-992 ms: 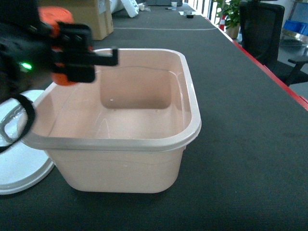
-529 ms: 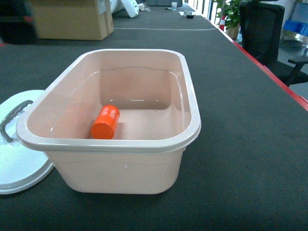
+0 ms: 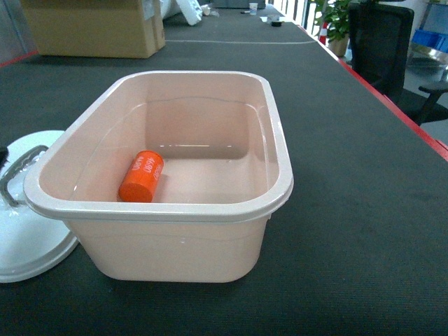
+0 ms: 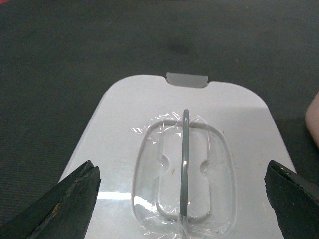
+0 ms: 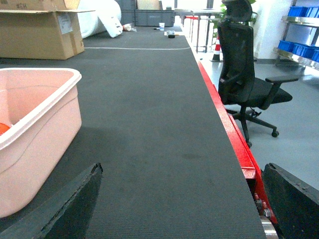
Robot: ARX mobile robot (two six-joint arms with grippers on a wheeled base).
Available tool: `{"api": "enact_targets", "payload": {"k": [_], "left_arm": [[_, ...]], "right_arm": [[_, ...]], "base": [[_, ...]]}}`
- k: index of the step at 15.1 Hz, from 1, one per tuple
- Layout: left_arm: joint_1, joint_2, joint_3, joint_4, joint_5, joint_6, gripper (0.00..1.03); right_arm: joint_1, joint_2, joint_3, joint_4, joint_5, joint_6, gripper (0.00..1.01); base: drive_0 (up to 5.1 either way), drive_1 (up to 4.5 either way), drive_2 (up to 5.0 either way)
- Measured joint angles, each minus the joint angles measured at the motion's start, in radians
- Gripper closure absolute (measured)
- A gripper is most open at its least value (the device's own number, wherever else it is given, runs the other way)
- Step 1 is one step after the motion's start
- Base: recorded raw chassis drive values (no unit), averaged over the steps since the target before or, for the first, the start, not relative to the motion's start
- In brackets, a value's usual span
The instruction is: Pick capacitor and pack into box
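Observation:
The orange capacitor [image 3: 141, 176] lies on its side on the floor of the pink-beige box [image 3: 273, 140], toward its left wall. A sliver of the capacitor [image 5: 3, 128] shows over the box's rim [image 5: 55, 99] in the right wrist view. The box's white lid [image 3: 28, 238] rests flat on the mat left of the box. My left gripper [image 4: 182, 191] hangs open above the lid [image 4: 129, 109], its fingers either side of the grey handle [image 4: 185, 164]. My right gripper [image 5: 184, 201] is open over bare mat, right of the box. Only the tip of my left gripper shows in the head view, at its left edge.
A brown cardboard carton [image 3: 98, 28] stands at the far left of the table. The table's red edge [image 5: 224, 124] runs along the right, with a black office chair [image 5: 244, 74] beyond it. Blue bins [image 5: 299, 10] sit on shelves at far right.
One second ago my left gripper held the capacitor over the box's left rim. It let go and moved almost out of the head view; the capacitor dropped into the box and rolled slightly left.

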Motion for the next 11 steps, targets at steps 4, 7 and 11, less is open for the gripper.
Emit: {"api": "enact_targets", "payload": {"k": [4,7,11], "left_arm": [[-0.014,0.172,0.121,-0.025,0.010,0.064,0.05],[-0.030,0.229,0.157,-0.028,0.013,0.085,0.05],[-0.058,0.265,0.183,-0.003,-0.014,0.091,0.70]], "right_arm": [[0.000,0.000,0.000,0.000,0.000,0.000,0.03],[0.000,0.000,0.000,0.000,0.000,0.000,0.03],[0.000,0.000,0.000,0.000,0.000,0.000,0.03]], "base": [[0.0,0.00,0.0],[0.0,0.00,0.0],[0.0,0.00,0.0]]}}
